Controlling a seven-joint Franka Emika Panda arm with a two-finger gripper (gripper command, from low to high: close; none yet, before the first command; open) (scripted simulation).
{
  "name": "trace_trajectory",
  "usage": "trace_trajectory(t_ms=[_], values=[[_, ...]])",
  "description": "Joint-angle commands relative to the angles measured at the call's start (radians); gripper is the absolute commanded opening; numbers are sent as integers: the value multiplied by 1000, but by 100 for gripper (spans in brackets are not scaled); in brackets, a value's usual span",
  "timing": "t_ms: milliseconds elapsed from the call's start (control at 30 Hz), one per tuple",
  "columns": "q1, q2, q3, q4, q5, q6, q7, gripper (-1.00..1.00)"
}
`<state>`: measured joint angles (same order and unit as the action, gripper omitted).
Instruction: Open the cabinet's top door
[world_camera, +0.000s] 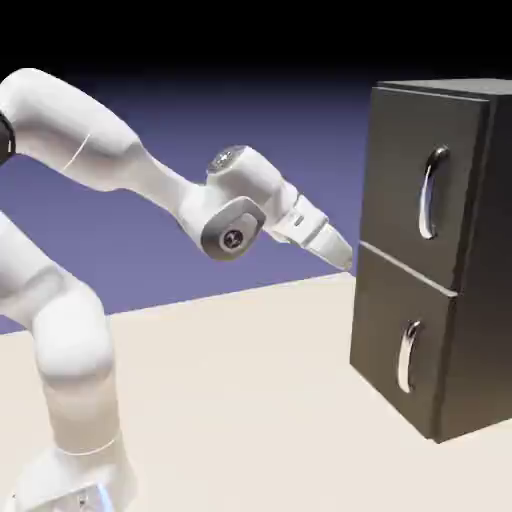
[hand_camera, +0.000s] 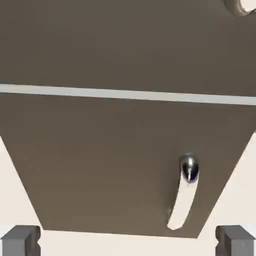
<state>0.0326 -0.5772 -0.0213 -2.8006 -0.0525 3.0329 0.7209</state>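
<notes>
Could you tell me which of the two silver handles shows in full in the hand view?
The lower door's handle, below the pale seam; the top door's handle only peeks in at the upper right corner.

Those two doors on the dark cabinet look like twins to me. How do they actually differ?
The top door sits above the seam and looks slightly taller; the lower door sits beneath it, reaching the table. The top door's handle stands above the level of the hand, the lower handle below it. Both are shut, dark, flat, with curved silver vertical handles.
</notes>
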Motion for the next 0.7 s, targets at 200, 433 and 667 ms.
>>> trace_trajectory(t_ms=[200, 433, 667], values=[[120, -42, -124, 55, -304, -24, -117, 0], [239, -83, -247, 110, -609, -48, -234, 0], [359, -125, -371, 164, -913, -72, -351, 0]])
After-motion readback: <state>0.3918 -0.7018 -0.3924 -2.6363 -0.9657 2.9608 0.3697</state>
